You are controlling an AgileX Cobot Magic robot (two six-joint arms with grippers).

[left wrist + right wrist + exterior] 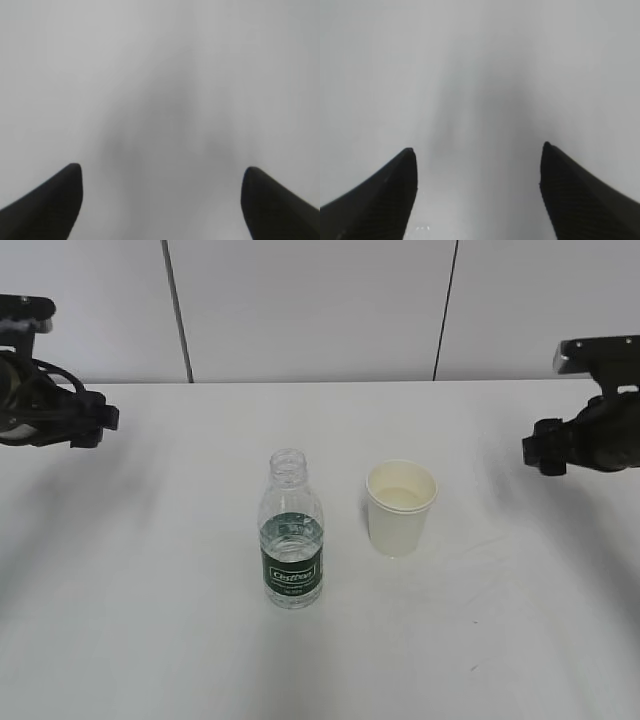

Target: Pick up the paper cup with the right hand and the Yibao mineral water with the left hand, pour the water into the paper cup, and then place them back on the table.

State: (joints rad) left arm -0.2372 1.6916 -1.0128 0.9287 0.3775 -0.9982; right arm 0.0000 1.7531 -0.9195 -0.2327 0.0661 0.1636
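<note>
The Yibao mineral water (292, 545) is a small clear ribbed bottle with a dark green label and white lettering, no cap on its open neck, and water (293, 530) standing partway up it. The paper cup (400, 507) is plain white, tapered, with a rolled rim and a cream inside, and it is shorter than the bottle. One bottle and one cup stand upright near the middle of the white counter (150, 620), the cup just to the right of the bottle, not touching.

The exterior view shows both of them and my two arms at the far edges, well apart from them. My wrist views show neither object, only blurred counter between black fingers. My left tool (161, 200) is spread wide with nothing in it; my right tool (477, 192) is likewise spread and holds nothing.
</note>
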